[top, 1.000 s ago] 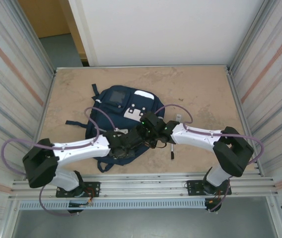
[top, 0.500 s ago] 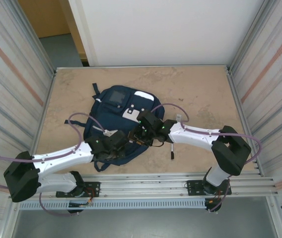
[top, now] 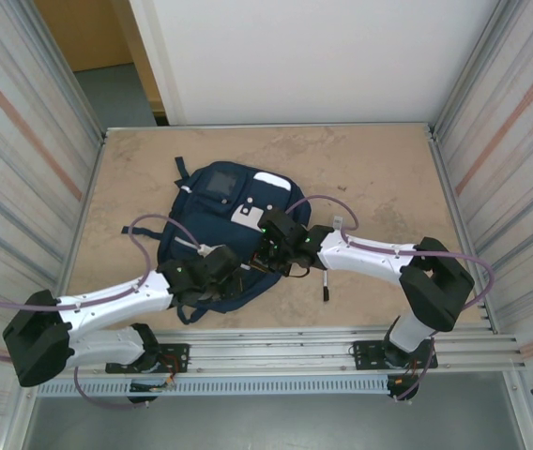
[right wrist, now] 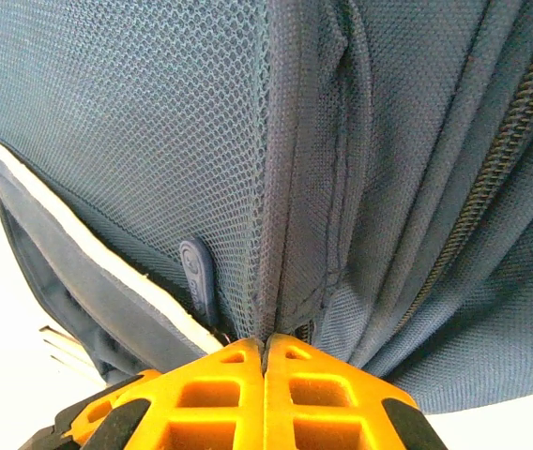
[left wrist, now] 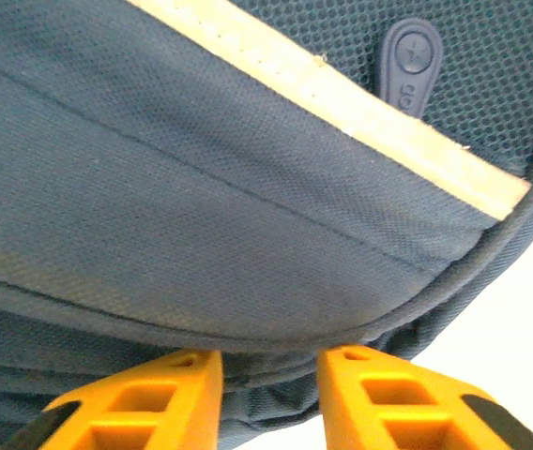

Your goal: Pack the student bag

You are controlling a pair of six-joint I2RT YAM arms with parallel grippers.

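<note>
The student bag [top: 218, 208], navy blue with white patches, lies flat on the table left of centre. My left gripper [top: 236, 278] is at its near edge. In the left wrist view, the left gripper [left wrist: 268, 361] has its orange fingers [left wrist: 168, 394] apart, with a roll of the bag's fabric [left wrist: 201, 187] lying in the gap. My right gripper [top: 260, 258] sits on the bag's near right part. Seen from the right wrist, that gripper [right wrist: 265, 339] is shut on a fold of the bag's mesh panel [right wrist: 154, 141], beside a rubber zip pull [right wrist: 197, 272].
A dark pen [top: 326, 286] lies on the table [top: 388, 169] just right of the bag, under the right arm. A small white object [top: 339, 223] sits farther back. Ribbed metal walls [top: 22, 141] close in both sides.
My right gripper has closed on the bag's fabric. The left arm drew back toward the near left, and its jaws have parted after being shut.
</note>
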